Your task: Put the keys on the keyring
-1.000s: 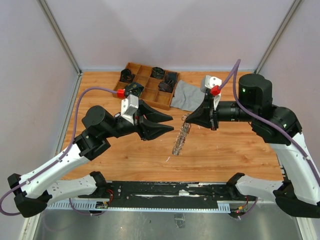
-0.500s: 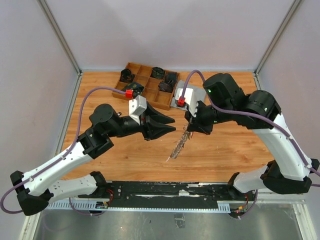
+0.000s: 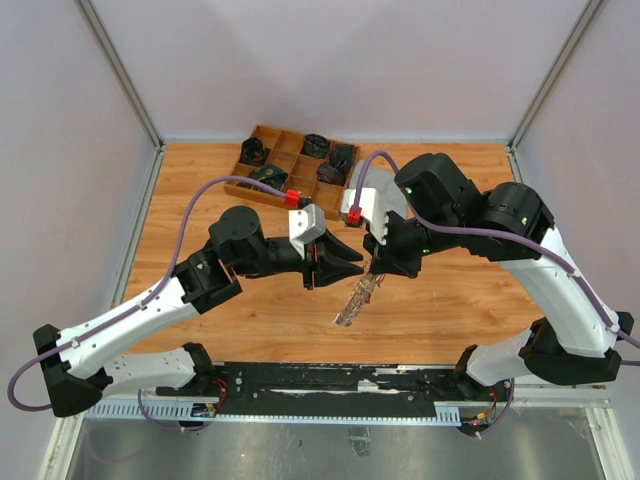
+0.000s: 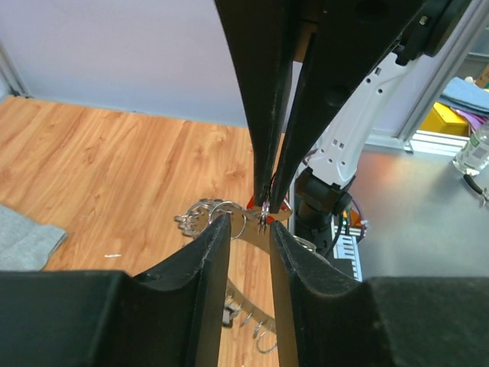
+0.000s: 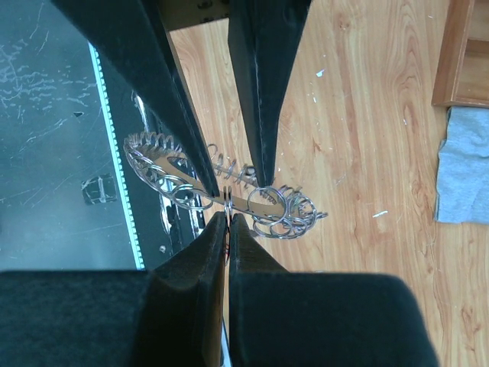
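Keyring (image 3: 356, 298) hung slanting over the tabletop (image 3: 200, 300), nearest the arm bases, just below both claws. Right claw (image 3: 373, 268) was clenched on one thin ring at its top end. Left claw (image 3: 352, 272) met it tip to tip, jaws partly apart, straddling the rings; contact couldn't be told. Farther back lay a grey cloth (image 5: 462, 164) beside a wooden tray (image 3: 283, 150)

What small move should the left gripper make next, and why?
Probably close the left gripper: its open fingers straddle part of the keyring, which hangs from the shut right gripper just beside them.
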